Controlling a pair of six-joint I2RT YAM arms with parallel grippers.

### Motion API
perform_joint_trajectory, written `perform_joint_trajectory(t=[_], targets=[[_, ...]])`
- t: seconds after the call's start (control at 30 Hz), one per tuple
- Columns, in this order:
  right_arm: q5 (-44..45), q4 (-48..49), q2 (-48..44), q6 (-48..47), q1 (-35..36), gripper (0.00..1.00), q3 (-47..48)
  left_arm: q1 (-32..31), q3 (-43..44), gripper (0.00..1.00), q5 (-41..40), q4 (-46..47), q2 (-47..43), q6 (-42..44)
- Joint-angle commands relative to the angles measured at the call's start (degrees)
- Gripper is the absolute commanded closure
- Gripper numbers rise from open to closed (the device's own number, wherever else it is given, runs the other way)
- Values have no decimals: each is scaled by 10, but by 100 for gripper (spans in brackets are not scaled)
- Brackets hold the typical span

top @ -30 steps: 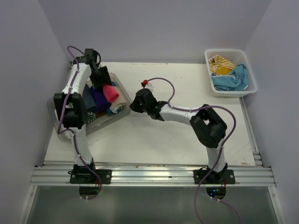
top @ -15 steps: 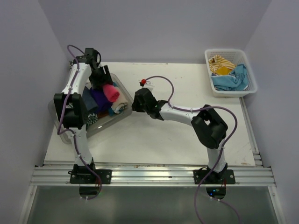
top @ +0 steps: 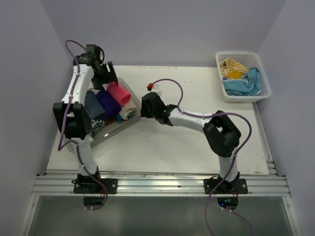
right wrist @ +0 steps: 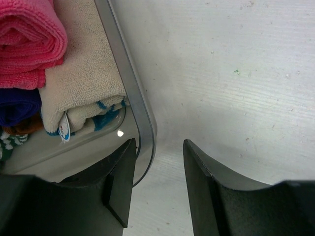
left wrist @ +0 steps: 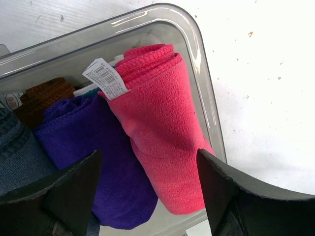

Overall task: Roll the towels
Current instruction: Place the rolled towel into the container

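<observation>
**A:** What's at the left of the top view?

**B:** A clear tray with rolled towels packed side by side in it. Going left to right there is a grey-blue roll, a purple roll and a pink roll. The pink roll has a white label at its end. A brown roll peeks out below the purple one, and a beige roll with blue trim lies against the tray's right wall.

**A:** And the left gripper?

**B:** It hangs over the tray's far end, above the purple and pink rolls. Its fingers are spread wide and hold nothing.

**A:** What about the middle?

**B:** The right gripper sits at the tray's right rim. Its jaws are parted, and the rounded corner of the rim runs down between them. They are not pinching it.

**A:** And the upper right?

**B:** A white basket holds two loose, unrolled towels. A yellow striped towel lies toward the top, and a light blue towel is crumpled below it.
</observation>
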Motion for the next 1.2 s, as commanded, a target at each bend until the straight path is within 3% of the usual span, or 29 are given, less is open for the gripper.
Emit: perform_joint_trajectory(t=[0.0, 0.3, 0.57, 0.8, 1.17], targets=[[30, -21, -28, -16, -3, 54, 20, -8, 21, 19, -7, 8, -45, 1], [28, -23, -21, -16, -3, 54, 21, -36, 2, 21, 31, 100, -59, -9], [26, -23, -20, -14, -1, 54, 18, -59, 8, 22, 62, 175, 9, -23], [30, -26, -21, -12, 1, 54, 17, -68, 11, 23, 39, 138, 57, -7], [30, -27, -22, -12, 4, 54, 14, -68, 16, 24, -4, 102, 45, 44]])
